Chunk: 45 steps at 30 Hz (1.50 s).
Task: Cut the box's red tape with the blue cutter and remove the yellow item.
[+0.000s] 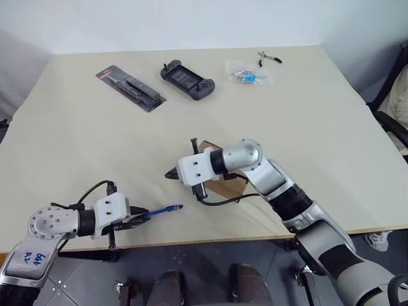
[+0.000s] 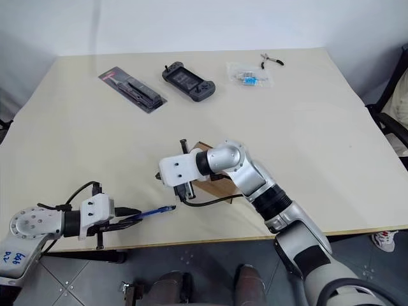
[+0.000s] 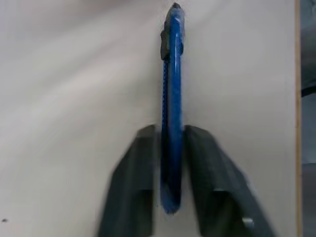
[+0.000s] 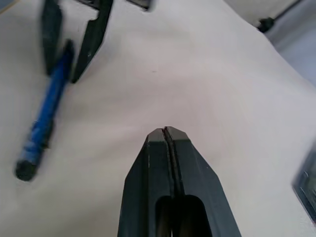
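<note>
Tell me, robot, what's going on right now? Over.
Left pincer around the blue cutter. Right pincer shut, empty, left of the box. Nothing between cutter and box.

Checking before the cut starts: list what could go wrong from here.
1. The left gripper has the blue cutter only by its rear end, fingers loose around it; it may slip or tilt.
2. The right gripper hangs shut and empty, its arm covering most of the box, so nothing visibly steadies the box and the tape is hidden.
</note>
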Available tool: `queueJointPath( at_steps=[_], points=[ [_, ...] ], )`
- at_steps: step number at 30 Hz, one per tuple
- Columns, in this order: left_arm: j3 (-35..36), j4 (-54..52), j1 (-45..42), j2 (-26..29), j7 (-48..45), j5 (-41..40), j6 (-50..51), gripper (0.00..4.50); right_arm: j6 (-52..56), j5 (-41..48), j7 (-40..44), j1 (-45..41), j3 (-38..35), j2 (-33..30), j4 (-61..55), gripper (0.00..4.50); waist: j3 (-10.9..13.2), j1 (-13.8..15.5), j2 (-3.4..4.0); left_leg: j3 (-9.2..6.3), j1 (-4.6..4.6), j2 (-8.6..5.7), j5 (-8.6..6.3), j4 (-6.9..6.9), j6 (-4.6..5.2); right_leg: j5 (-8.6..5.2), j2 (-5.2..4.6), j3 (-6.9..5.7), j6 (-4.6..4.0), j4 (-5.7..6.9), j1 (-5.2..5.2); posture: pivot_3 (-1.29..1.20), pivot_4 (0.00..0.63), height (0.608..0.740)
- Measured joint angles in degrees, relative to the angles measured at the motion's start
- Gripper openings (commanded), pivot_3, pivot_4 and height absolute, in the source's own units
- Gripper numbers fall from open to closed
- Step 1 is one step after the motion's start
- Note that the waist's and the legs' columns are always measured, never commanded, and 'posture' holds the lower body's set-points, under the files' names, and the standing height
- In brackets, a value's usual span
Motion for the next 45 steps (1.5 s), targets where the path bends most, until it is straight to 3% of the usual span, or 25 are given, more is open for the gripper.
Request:
queueJointPath(
  at_steps=[9,13,18,28,29,45],
  points=[
    [-0.5,-4.1,2.5,1.5,-0.1,-0.7,4.2,4.44,4.3,0.7,-0.5,1.1,-0.9,-2.0,-2.8,0.00,0.0,0.0,0.00,0.04,0.01,0.01,-0.03,-0.04,-0.01,0.00,0.01,0.00,0.00,-0.01,-0.04,0.00,0.150,0.740],
    [-0.7,-3.8,2.5,1.4,-0.3,-1.2,4.3,4.44,6.9,2.5,0.5,2.6,-0.9,-2.0,-5.4,0.00,0.0,0.0,0.00,0.04,0.01,0.01,-0.04,-0.04,-0.02,0.00,0.00,0.00,0.00,-0.01,-0.04,0.00,0.150,0.740],
    [-1.1,-2.6,2.2,1.4,-1.3,-1.3,3.3,3.36,8.5,3.7,2.3,3.4,-0.8,-3.1,-7.2,0.00,0.0,0.0,0.00,0.07,0.04,0.02,-0.04,-0.03,-0.02,0.00,0.01,0.00,-0.01,0.00,-0.04,0.00,0.150,0.740],
    [-2.1,-0.1,1.1,1.4,-3.2,-1.6,0.0,0.51,4.4,3.0,4.9,4.8,1.6,-5.9,-9.1,0.00,0.0,0.0,0.01,0.10,0.05,0.02,-0.04,-0.02,-0.02,-0.01,0.01,0.00,-0.01,0.00,-0.03,0.00,0.150,0.740],
    [-2.1,0.1,1.1,1.4,-3.3,-1.6,-0.1,0.37,3.8,2.8,5.1,4.9,1.8,-6.1,-9.1,0.00,0.0,0.0,0.02,0.10,0.06,0.02,-0.04,-0.02,-0.02,-0.01,0.01,0.01,-0.01,0.01,-0.03,0.00,0.150,0.740],
    [-2.1,0.0,1.0,1.5,-3.1,-2.1,1.0,0.37,-7.9,-2.9,9.3,6.5,10.1,-7.9,-9.9,0.00,0.0,0.0,0.03,0.12,0.08,0.03,-0.04,-0.02,-0.02,-0.01,0.01,0.01,-0.02,0.02,-0.03,0.00,0.150,0.740]
  ],
)
